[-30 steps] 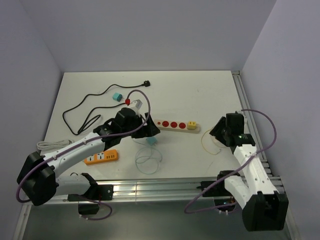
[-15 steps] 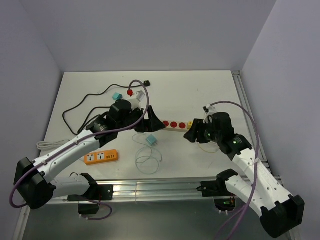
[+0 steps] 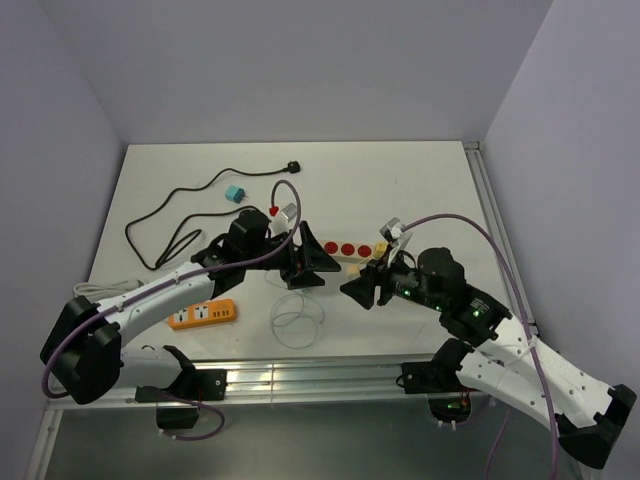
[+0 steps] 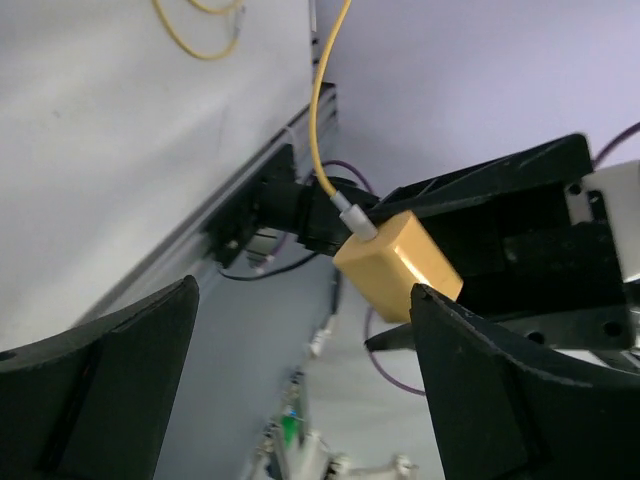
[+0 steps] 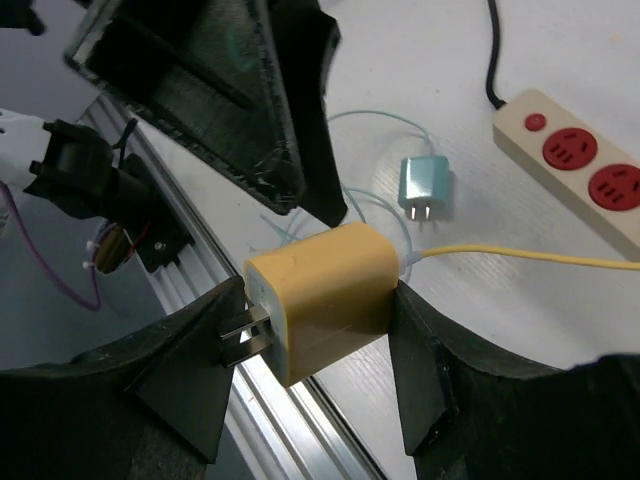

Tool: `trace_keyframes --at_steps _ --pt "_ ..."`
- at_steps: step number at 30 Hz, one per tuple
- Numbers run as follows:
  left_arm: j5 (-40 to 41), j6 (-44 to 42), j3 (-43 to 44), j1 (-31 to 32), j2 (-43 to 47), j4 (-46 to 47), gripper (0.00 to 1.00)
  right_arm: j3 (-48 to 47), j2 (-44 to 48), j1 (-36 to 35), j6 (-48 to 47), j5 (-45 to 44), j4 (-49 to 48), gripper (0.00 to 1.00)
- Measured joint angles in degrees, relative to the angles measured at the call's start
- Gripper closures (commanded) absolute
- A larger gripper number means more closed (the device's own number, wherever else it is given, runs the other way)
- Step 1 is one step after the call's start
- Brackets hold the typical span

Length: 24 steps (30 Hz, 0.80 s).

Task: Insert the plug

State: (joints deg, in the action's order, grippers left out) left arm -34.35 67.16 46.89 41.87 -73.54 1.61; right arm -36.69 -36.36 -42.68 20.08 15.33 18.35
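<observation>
My right gripper point(image 5: 312, 322) is shut on a yellow plug point(image 5: 330, 285). The plug's two metal prongs point(image 5: 240, 330) point left, and its yellow cable point(image 5: 530, 258) trails off to the right. In the top view the right gripper point(image 3: 362, 288) hovers over the table in front of the beige power strip with red sockets point(image 3: 347, 249). The strip also shows in the right wrist view point(image 5: 570, 150). My left gripper point(image 3: 312, 263) is open and empty, close to the right gripper's left. In the left wrist view the left gripper point(image 4: 305, 400) faces the yellow plug point(image 4: 398, 265).
A teal plug point(image 5: 425, 185) with a thin looped cable lies on the table below the two grippers. An orange power strip point(image 3: 203, 314), a teal block point(image 3: 235, 193), a black cable with a plug point(image 3: 293, 166) and a white cable point(image 3: 100, 290) lie on the left half.
My right arm has swung left from the right edge to the middle, carrying the yellow plug. My left gripper has risen a little higher and turned toward the right gripper.
</observation>
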Motion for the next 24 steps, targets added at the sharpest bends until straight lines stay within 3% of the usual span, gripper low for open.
trace_keyframes --at_steps 17,23,24 --pt "-7.8 28.7 -7.1 2.0 -5.2 28.0 0.09 7.0 2.0 -11.2 -0.6 -12.0 -16.5 1.00" --pt "-8.8 33.4 -7.6 3.1 -7.7 33.5 0.21 8.8 2.1 -12.8 -0.4 -15.0 -21.4 1.00" --pt "-8.9 33.8 -7.6 3.1 -7.8 34.2 0.28 9.0 1.9 -13.2 -0.4 -15.5 -22.0 1.00"
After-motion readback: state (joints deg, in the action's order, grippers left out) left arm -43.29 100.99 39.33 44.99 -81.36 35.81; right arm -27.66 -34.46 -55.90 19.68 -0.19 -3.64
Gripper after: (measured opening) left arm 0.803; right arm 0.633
